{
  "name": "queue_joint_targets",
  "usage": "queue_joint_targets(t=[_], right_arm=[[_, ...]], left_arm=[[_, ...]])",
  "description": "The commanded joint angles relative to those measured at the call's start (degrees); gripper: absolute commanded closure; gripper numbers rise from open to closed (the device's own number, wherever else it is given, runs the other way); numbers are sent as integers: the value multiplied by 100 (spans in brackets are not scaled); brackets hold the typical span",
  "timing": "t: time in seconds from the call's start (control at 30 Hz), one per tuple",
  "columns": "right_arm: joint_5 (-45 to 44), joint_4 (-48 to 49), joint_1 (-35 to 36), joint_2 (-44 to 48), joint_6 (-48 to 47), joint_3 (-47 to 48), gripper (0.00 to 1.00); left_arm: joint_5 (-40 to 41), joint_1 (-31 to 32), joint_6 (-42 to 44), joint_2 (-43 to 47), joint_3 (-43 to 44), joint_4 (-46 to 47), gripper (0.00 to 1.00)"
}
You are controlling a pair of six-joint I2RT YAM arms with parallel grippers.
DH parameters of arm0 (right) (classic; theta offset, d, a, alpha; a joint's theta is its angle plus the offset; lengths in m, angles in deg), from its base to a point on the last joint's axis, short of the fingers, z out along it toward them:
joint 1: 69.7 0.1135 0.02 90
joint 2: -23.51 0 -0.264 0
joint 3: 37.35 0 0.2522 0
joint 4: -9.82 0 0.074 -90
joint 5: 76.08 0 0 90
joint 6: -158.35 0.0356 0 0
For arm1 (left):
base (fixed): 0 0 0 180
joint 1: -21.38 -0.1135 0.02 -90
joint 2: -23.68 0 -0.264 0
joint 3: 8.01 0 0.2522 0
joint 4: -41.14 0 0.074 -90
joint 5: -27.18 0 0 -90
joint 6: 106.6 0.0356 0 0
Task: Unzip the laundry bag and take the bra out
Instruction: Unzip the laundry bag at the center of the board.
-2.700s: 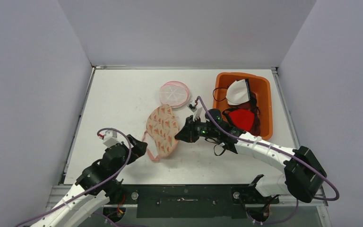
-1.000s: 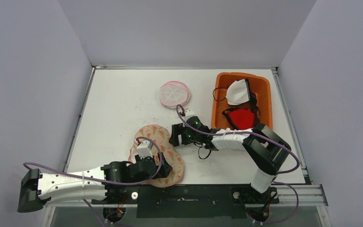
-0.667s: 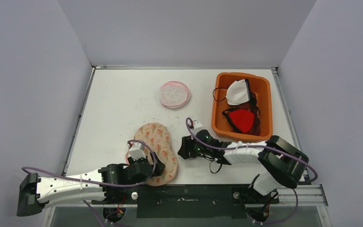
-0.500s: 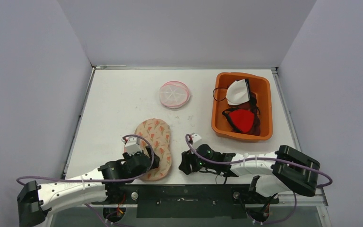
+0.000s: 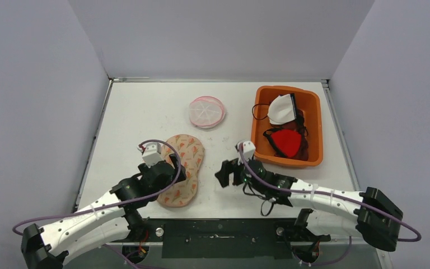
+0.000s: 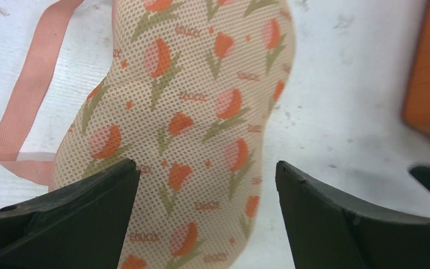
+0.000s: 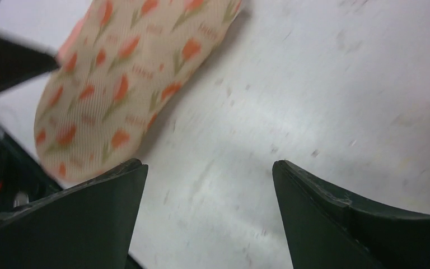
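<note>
Laundry bag (image 5: 189, 154): flat peanut-shaped tulip mesh; left end effector (image 6: 206, 174) and right end effector (image 7: 210, 168) apart.

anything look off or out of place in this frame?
Minor only: a thin black strap loops out over the left rim of the orange plastic bin. The tulip-print mesh laundry bag lies flat, nothing spilled.

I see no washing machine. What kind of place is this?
Likely a robot test booth: plain walls box in a white table, left arm and right arm bolted at its edge.
</note>
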Motion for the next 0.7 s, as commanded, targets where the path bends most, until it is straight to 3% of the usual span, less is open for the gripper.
queue_joint_targets(t=[0.0,0.17,0.3,0.67], right_arm=[[545,611,-1242,-862,-232,975,16],[1052,1161,-1558,-2297,-523,2154,20],[1146,1450,-1637,-3273,-618,2772,19],[1653,1871,-1678,-4969,-746,3998,23]], left_arm=[[-365,-13,-227,759,465,-645,9],[-1076,205,-360,576,707,-982,10],[-1436,546,-457,652,230,-441,12],[-1689,576,-645,1031,-661,116,13]])
